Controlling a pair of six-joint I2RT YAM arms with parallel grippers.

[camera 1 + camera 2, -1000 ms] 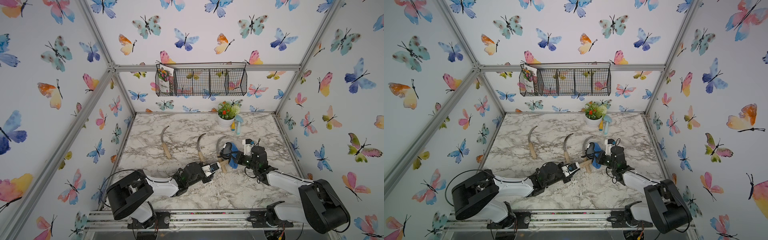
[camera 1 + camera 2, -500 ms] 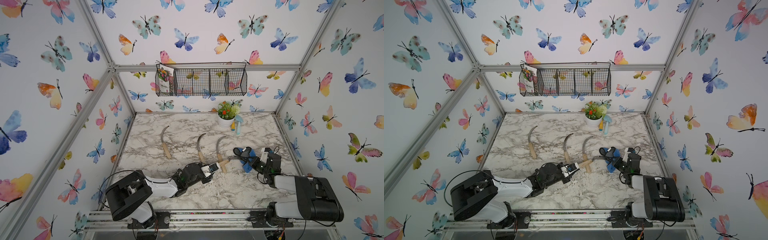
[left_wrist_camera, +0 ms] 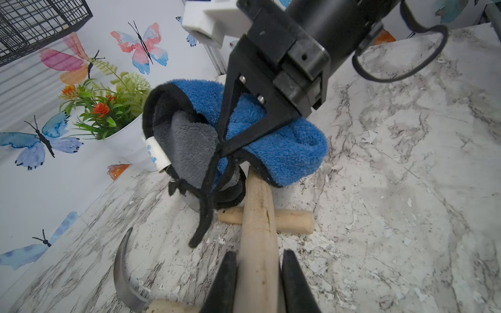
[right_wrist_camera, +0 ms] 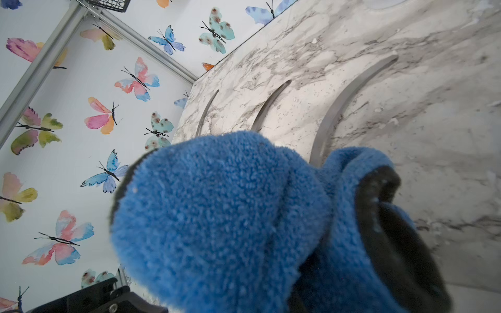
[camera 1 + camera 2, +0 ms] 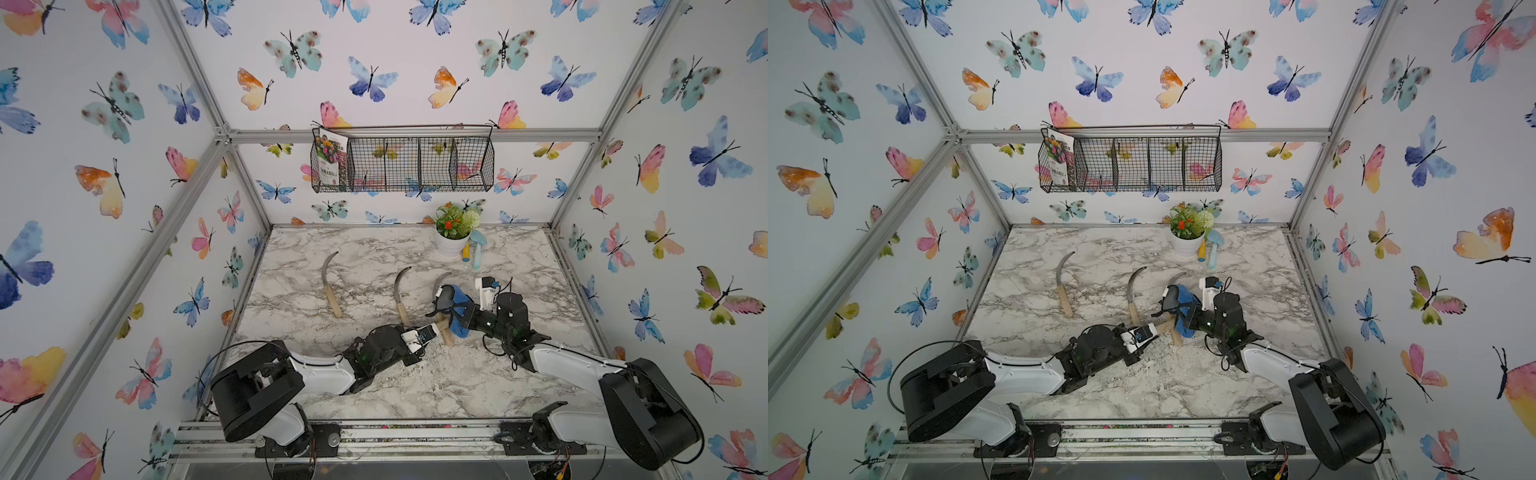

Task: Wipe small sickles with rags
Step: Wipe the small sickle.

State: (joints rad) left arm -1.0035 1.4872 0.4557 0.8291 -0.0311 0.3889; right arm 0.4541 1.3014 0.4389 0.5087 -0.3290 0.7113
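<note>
Left claw: your left claw is clamped narrow on the pale wooden handle of the held sickle, one finger on each side.
Right claw: your right claw is pinched right together on the rag (the fingertips meet in a fold of the cloth).
Rag: thick blue terry with a grey face and black edging. It is bunched over the far end of the held sickle and hides its blade, and a black strip dangles from it.
Held sickle: its handle crosses over the handle of the third sickle, which lies on the marble table (you cannot tell whether they touch).
Other sickles: the left sickle and the middle sickle lie flat and apart, with their blades toward the back wall.
Left arm: you have it stretched low over the table toward the centre.
Right arm: it reaches in from the right, with the wrist turned toward the left arm.
Table: white flakes lie scattered around both claws.
</note>
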